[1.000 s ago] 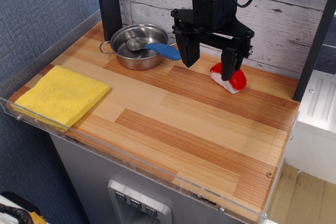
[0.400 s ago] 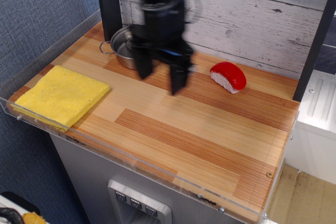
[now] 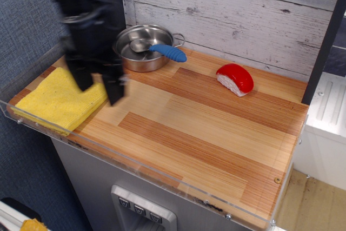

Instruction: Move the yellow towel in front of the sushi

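Observation:
The yellow towel (image 3: 57, 104) lies folded flat at the front left corner of the wooden table. The sushi (image 3: 235, 79), red top over white rice, sits at the back right near the plank wall. My gripper (image 3: 99, 86) is blurred with motion. It hangs over the towel's right edge with its two black fingers spread apart and nothing between them. Its left finger covers part of the towel.
A steel pan holding a blue-handled ladle (image 3: 145, 47) stands at the back, just behind the gripper. A clear plastic rim (image 3: 135, 163) runs along the table's front and left edges. A dark post (image 3: 113, 4) stands at the back left.
The gripper has swept from over the sushi at the back right, across the table, to the towel at the front left. The sushi, pan and towel have not moved.

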